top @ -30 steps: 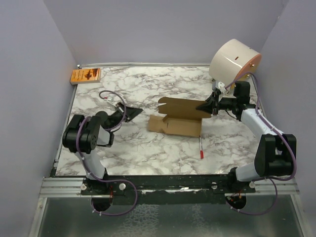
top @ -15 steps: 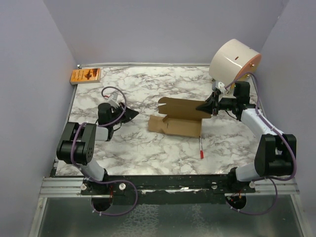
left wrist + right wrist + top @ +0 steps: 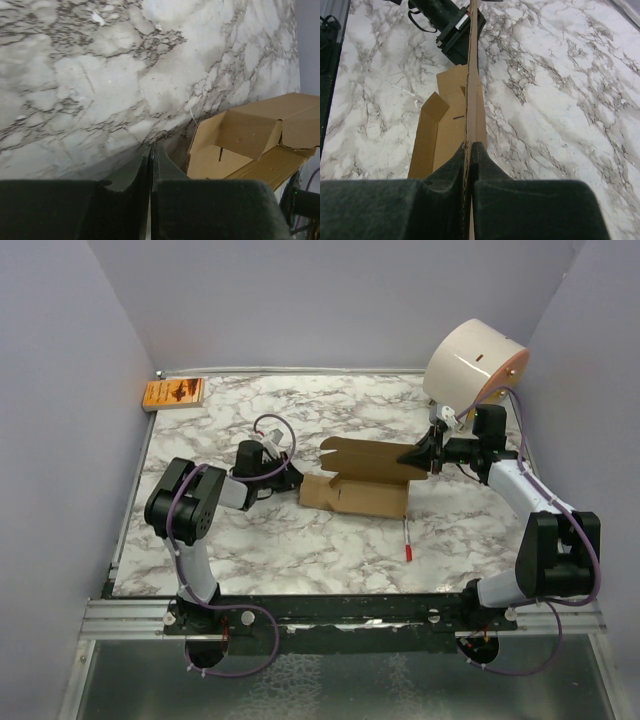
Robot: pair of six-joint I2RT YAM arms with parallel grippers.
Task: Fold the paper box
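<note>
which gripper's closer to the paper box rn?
Right. The right gripper is clamped on the raised flap of the paper box; the left gripper is shut at its left end, contact unclear.

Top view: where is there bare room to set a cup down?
Bare marble: the near strip in front of the paper box, left of the pen; the far middle between orange packet and white cylinder. Crowded: the box's ends, at left fingers and right fingers.

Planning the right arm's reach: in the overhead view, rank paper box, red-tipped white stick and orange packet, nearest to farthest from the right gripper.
1. paper box, mid-table, its flap pinched in the right gripper.
2. red-tipped white stick, just toward the bases.
3. orange packet, far left corner.
</note>
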